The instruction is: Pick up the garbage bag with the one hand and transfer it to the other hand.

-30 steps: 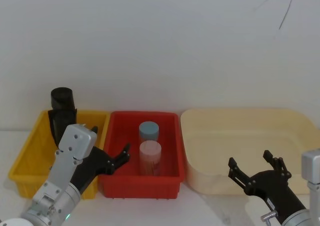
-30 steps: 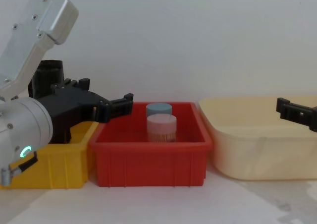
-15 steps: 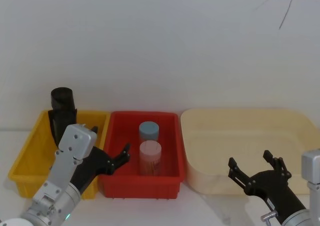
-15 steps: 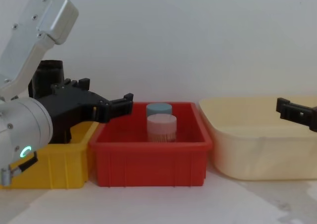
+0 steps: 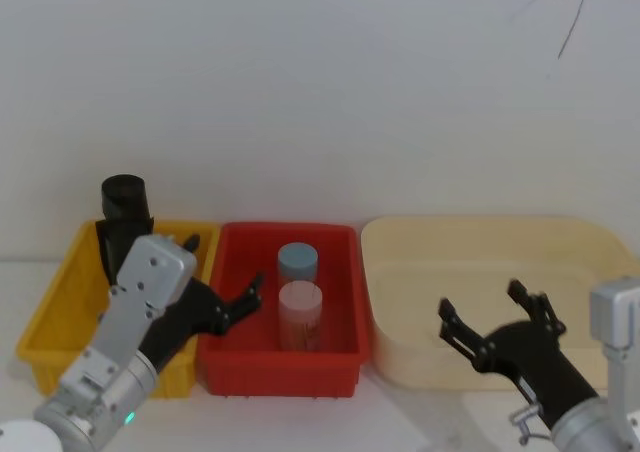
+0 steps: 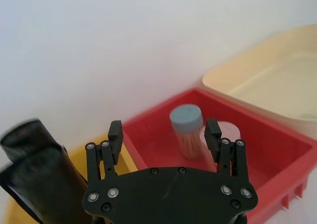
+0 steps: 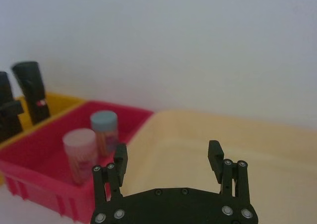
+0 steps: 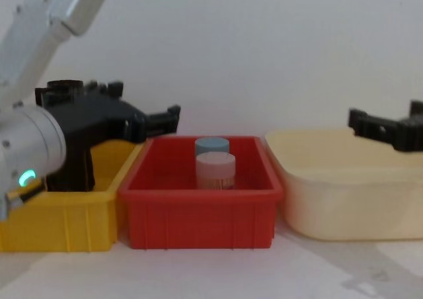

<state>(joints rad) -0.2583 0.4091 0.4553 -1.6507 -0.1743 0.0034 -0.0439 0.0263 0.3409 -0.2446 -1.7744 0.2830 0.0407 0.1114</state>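
Left gripper [image 5: 222, 272], on the silver-grey arm with the green-teal light [image 8: 26, 177], hangs over the seam where the yellow bin [image 5: 50, 312] meets the red bin [image 5: 340, 272], its long black fingers spread wide with nothing between them. From the left wrist view [image 6: 164, 135] the gap between its fingertips looks out on the red bin and the blue-capped jar [image 6: 185, 120], not on either black roll. The garbage bag [image 6: 45, 184], the plain black roll, stands tilted in the yellow bin, just outside the gripper's left finger and apart from it. From the head view the garbage bag [image 5: 109, 246] shows low at the back left of that bin, partly behind the left arm. A second black roll [image 5: 124, 204] rises taller behind it against the white wall, and the right wrist view shows a small red-orange mark on that second black roll [image 7: 30, 87]. In the chest view the two rolls sit behind the gripper body and I cannot tell them apart there. The red bin also holds a pink-capped jar [image 5: 300, 310] just in front of the blue-capped one. Right gripper [image 5: 482, 307] hovers at the near wall of the cream tub [image 5: 480, 242], well apart from the bag, fingers likewise wide open and empty
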